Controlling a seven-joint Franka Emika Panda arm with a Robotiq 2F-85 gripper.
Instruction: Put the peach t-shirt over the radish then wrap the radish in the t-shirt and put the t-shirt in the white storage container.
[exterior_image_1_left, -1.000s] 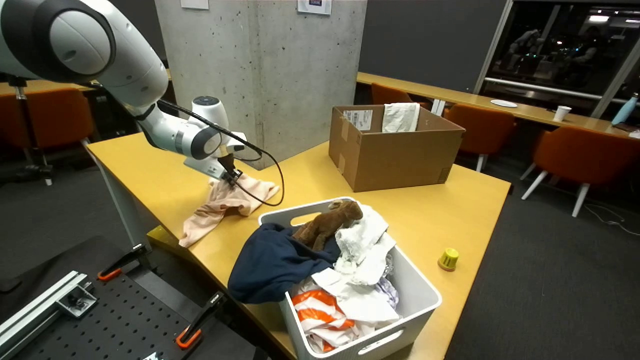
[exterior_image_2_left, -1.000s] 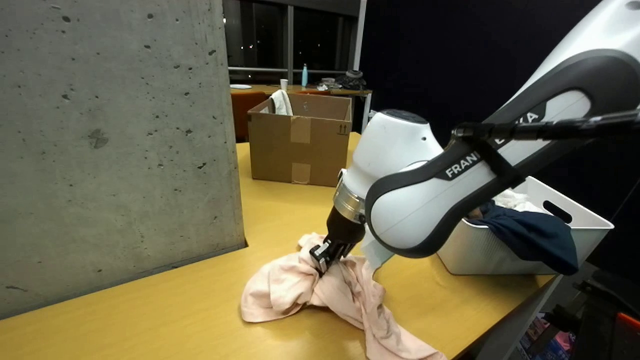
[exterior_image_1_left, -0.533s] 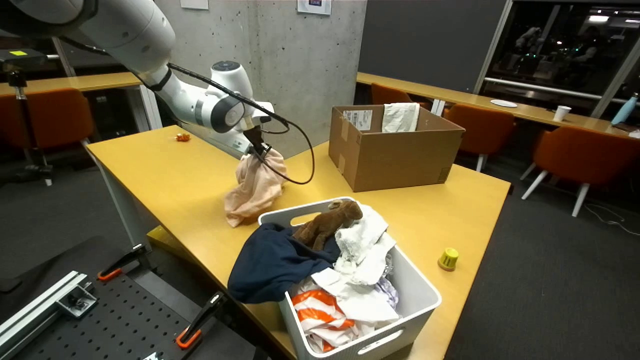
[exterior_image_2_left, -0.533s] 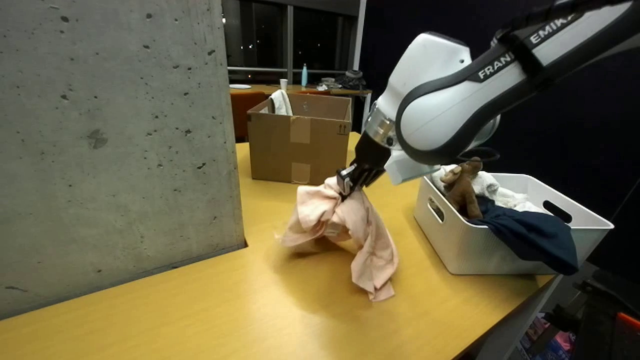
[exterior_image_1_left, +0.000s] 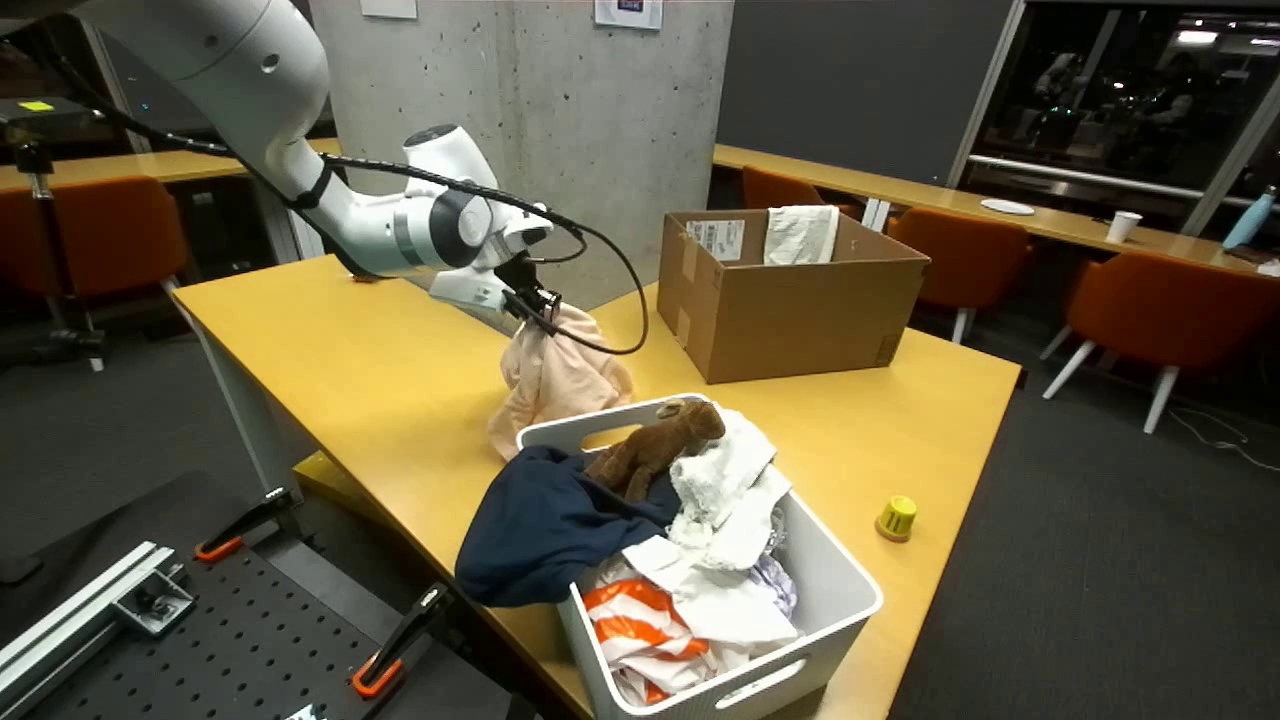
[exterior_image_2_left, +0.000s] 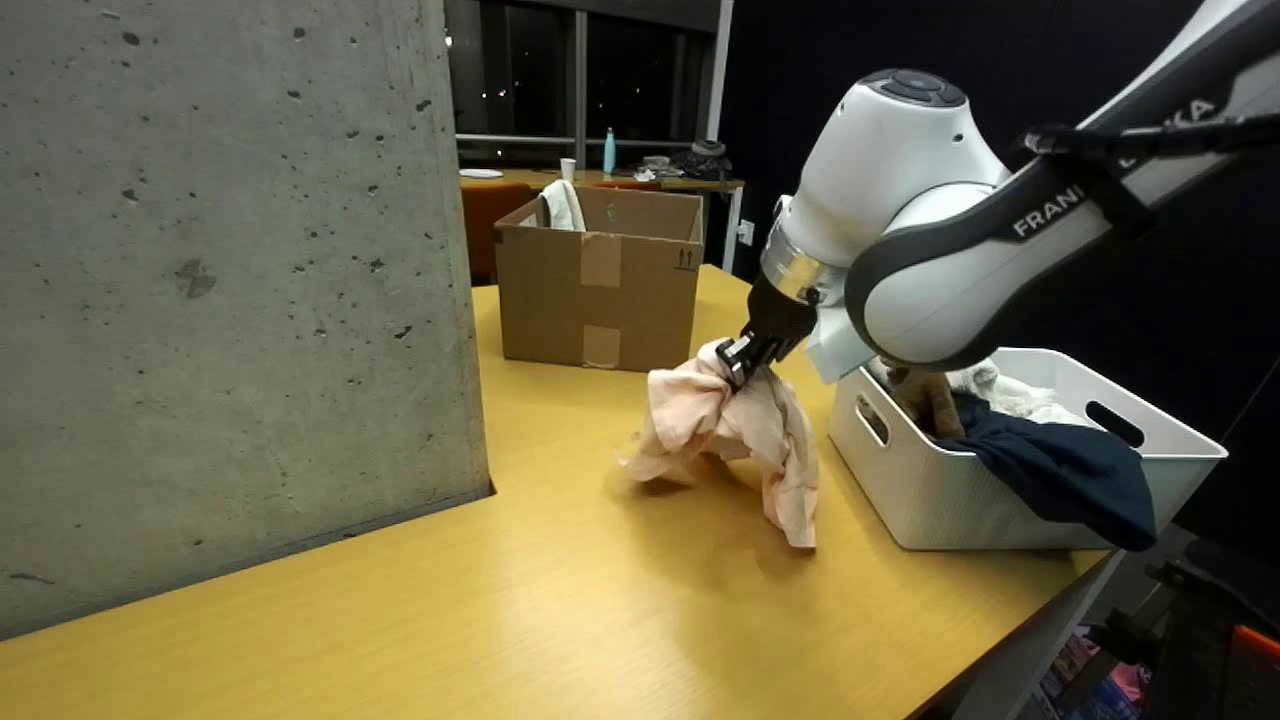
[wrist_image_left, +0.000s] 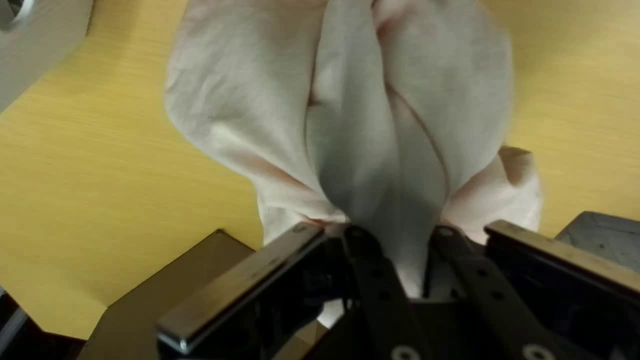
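The gripper (wrist_image_left: 401, 235) clamps the bunched shirt (exterior_image_1_left: 563, 380), which hangs in folds over the worktop (exterior_image_1_left: 860, 425) just beside the container (exterior_image_2_left: 950, 500); navy cloth (exterior_image_1_left: 560, 530) drapes over the container's rim.

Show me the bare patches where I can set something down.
Bare: the tabletop bordered by the cardboard box, the white storage container and the small yellow object; also the stretch in front of the concrete pillar. Crowded: the heaped container, and beside it, where the gripper holds the peach t-shirt.
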